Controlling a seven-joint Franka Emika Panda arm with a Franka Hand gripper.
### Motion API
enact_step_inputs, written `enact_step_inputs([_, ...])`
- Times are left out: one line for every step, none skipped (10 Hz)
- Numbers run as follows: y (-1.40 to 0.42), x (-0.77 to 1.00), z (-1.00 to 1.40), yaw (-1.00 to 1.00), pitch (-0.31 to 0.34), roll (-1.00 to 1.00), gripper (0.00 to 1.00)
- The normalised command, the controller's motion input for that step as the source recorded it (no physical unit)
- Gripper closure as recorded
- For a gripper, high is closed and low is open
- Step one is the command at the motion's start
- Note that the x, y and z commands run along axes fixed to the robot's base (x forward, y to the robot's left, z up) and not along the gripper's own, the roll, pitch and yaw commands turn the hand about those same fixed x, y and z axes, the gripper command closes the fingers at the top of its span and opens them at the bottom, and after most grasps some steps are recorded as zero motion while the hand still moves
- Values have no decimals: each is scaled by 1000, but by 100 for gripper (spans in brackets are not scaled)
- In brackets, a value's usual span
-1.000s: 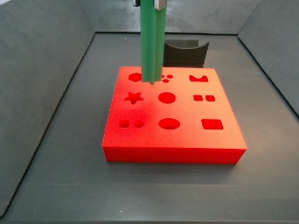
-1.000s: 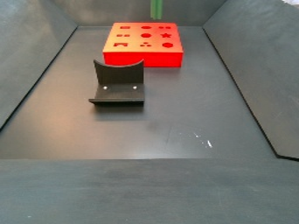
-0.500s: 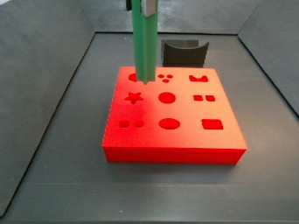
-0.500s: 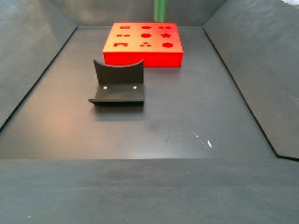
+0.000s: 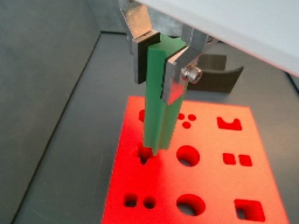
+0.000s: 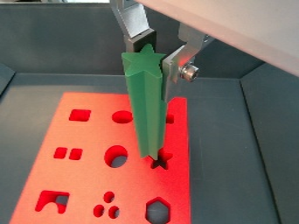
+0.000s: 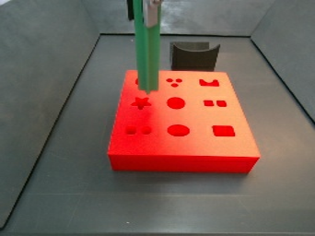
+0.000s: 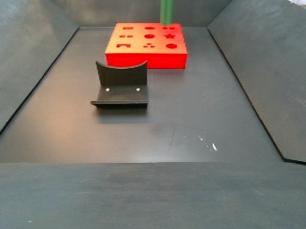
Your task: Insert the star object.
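Observation:
My gripper [image 5: 162, 66] is shut on the star object [image 5: 159, 105], a long green peg with a star cross-section, held upright by its top end. The silver fingers [image 6: 177, 65] clamp it on both sides. The peg hangs over the red block [image 7: 197, 147]. Its lower end sits right at the star-shaped hole [image 6: 160, 163], whose dark points show around the tip in both wrist views. In a side view the peg [image 7: 146, 55] ends just above the star hole [image 7: 142, 103]. I cannot tell whether the tip has entered. The peg also shows in the other side view [image 8: 169, 11].
The red block [image 8: 148, 46] has several other shaped holes: circles, squares, a hexagon. A dark grey curved holder [image 7: 194, 55] stands behind the block; in a side view it [image 8: 121, 85] sits on the dark floor. Grey walls [image 7: 74, 83] enclose the bin.
The gripper has carried the green peg a short way sideways over the block, to the star hole, and brought it a little lower.

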Motion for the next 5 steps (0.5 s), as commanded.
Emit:
enact_step_inputs([11, -97, -440, -6, -151, -59, 100])
enact_step_inputs([14, -20, -366, -37, -114, -14, 100])
enact_step_inputs([37, -40, -106, -51, 0, 11, 100])
enact_step_inputs([0, -17, -109, 0, 0, 33, 100])
enact_step_inputs([0, 0, -114, 0, 0, 73, 100])
